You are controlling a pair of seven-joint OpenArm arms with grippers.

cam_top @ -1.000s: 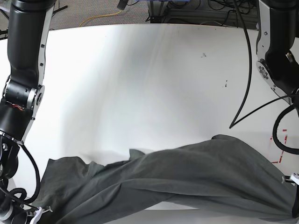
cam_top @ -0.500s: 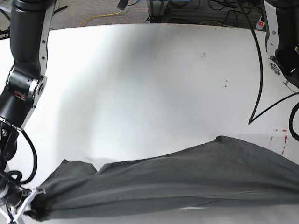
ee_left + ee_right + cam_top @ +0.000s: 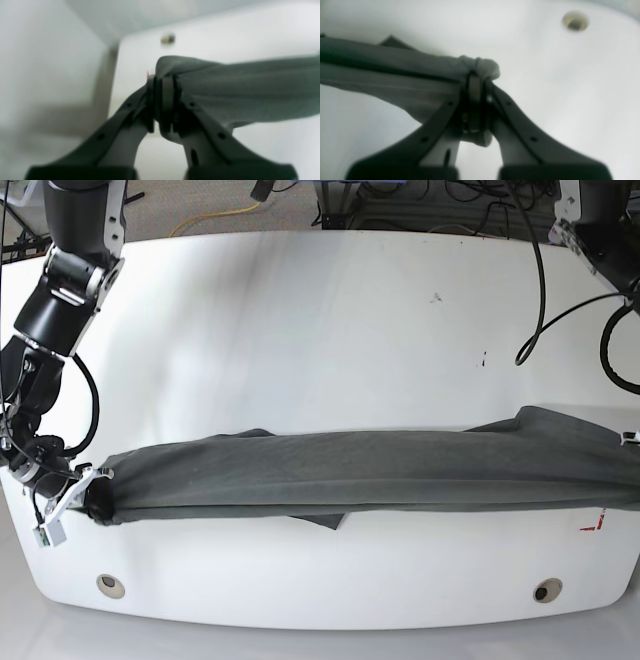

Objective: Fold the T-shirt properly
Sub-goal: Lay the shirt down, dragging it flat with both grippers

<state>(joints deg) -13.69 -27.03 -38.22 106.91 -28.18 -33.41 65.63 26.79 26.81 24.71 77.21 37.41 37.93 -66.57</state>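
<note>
The dark charcoal T-shirt [image 3: 380, 470] is stretched as a long, taut band across the front part of the white table [image 3: 320, 330], with a small flap hanging below its middle. My right gripper [image 3: 88, 498] is shut on the shirt's left end; the right wrist view shows its jaws [image 3: 476, 80] pinched on bunched fabric [image 3: 395, 70] that runs off to the left. My left gripper [image 3: 163, 82] is shut on the other end, with the fabric [image 3: 250, 85] running off to the right. In the base view that gripper sits at the right edge, almost out of frame.
Two round holes [image 3: 110, 585] [image 3: 546, 590] sit near the table's front edge. Red tape marks [image 3: 595, 525] lie at the front right. Black cables [image 3: 530, 300] hang from the arm at the right. Small dark specks [image 3: 436, 298] mark the far tabletop.
Both grippers moved away from the front edge and apart, carrying the shirt with them. The slack, draped cloth has become a straight, taut band farther onto the table.
</note>
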